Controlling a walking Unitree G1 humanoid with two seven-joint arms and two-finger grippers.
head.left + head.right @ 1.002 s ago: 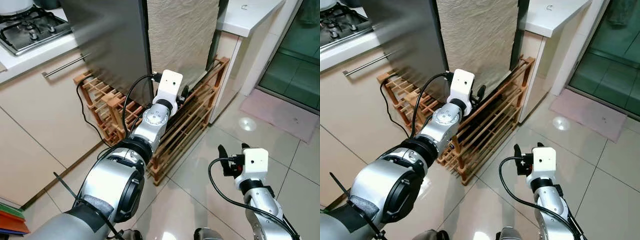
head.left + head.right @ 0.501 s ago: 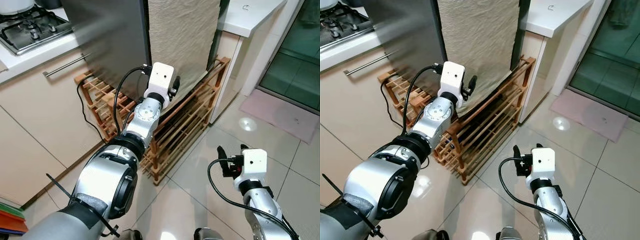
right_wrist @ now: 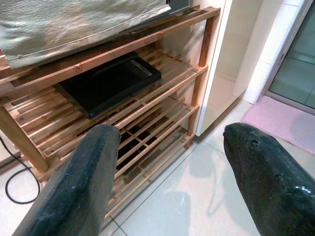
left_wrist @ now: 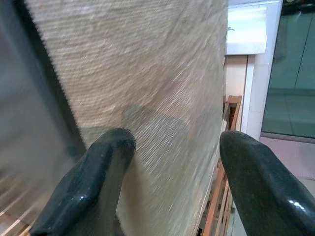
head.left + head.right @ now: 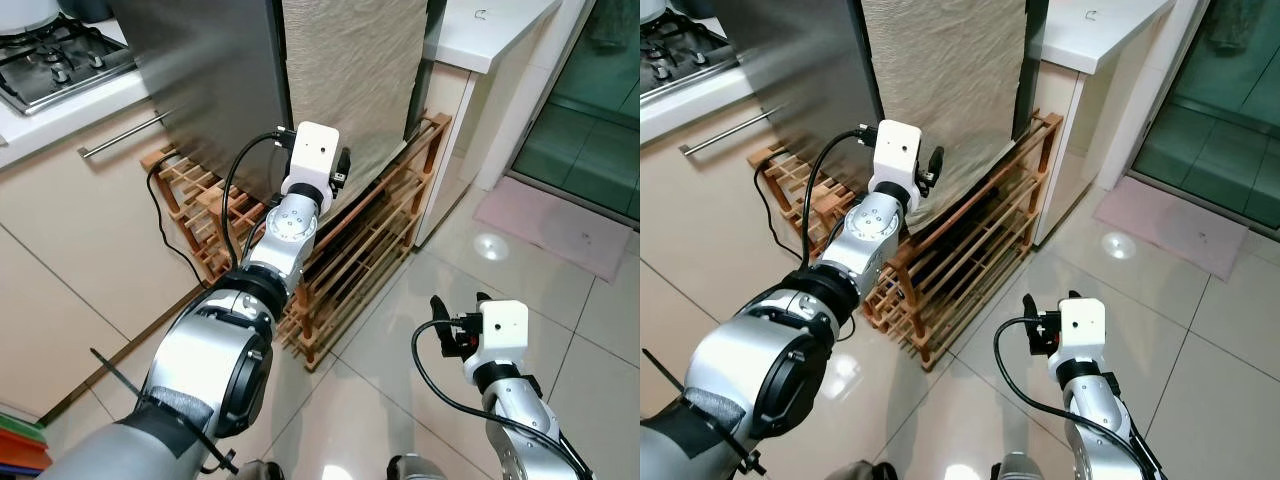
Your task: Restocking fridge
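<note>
Fridge [image 5: 200, 80] door edge close ahead of left gripper [image 4: 170, 162], fingers spread wide, gripping nothing; could snag hanging cloth [image 5: 350, 80] instead.

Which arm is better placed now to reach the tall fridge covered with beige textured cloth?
Left. The left gripper hangs open right at the beige textured cloth on the fridge, above the wooden slatted rack. The right gripper is low over the floor tiles, farther away.

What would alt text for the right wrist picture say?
Two open black fingers frame a wooden slatted rack on a pale tiled floor. A flat black object lies on its middle shelf, under hanging beige cloth.
</note>
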